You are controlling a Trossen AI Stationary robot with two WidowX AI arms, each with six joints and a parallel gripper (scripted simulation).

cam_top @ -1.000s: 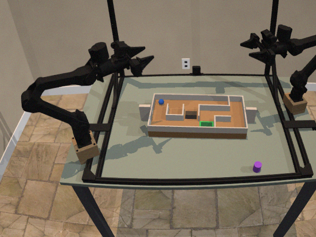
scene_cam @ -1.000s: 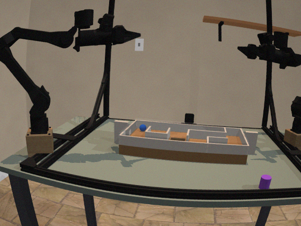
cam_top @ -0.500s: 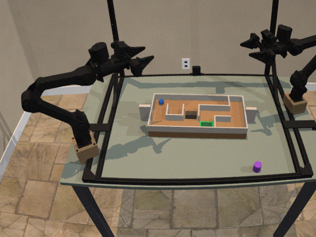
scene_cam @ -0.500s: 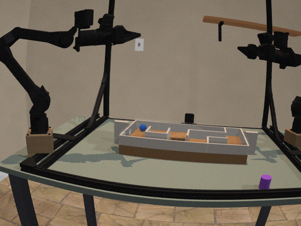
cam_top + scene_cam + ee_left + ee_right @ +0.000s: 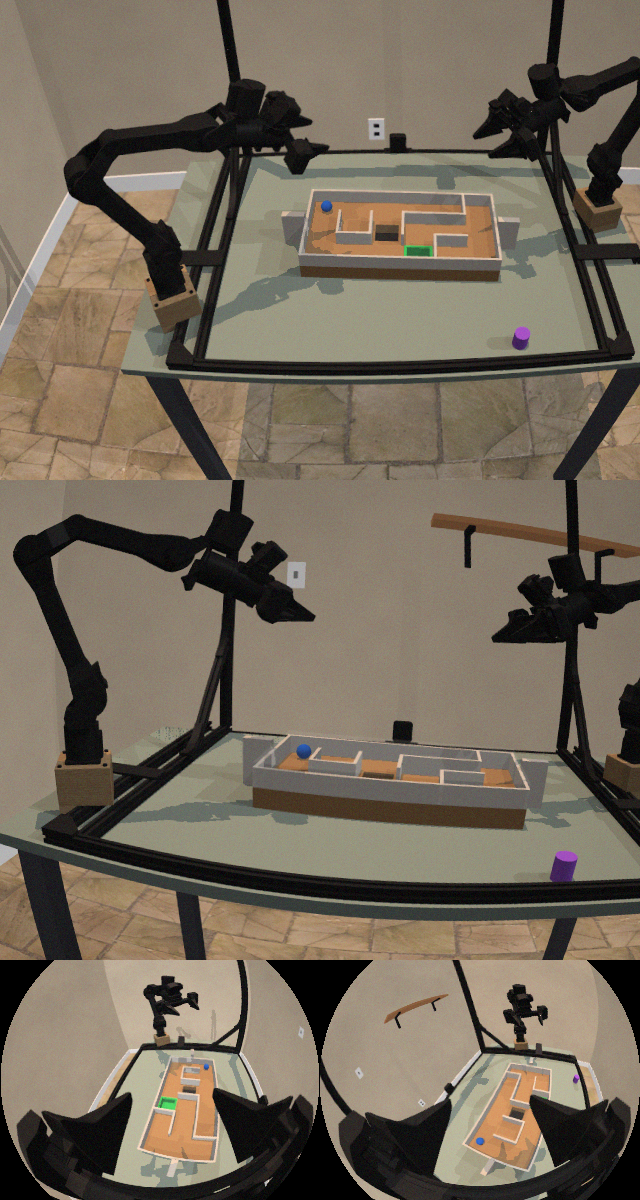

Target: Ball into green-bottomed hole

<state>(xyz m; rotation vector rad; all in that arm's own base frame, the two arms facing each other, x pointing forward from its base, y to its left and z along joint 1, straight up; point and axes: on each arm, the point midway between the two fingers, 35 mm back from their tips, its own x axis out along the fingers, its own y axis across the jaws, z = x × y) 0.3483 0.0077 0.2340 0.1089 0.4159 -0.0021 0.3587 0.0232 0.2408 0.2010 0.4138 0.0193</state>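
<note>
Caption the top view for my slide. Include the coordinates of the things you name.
Maze board (image 5: 400,273) (image 5: 387,811) (image 5: 206,1115) (image 5: 492,1117) with a blue ball (image 5: 326,206) (image 5: 303,751) (image 5: 206,1066) (image 5: 480,1141) near one corner, green-bottomed hole (image 5: 418,251) (image 5: 168,1104) (image 5: 545,1098) empty.

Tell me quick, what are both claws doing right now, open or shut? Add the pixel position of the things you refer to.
Left claw (image 5: 482,145) (image 5: 494,638) (image 5: 172,1092) (image 5: 527,1022): open, holding nothing.
Right claw (image 5: 319,135) (image 5: 313,617) (image 5: 187,1011) (image 5: 491,1098): open, holding nothing.
</note>
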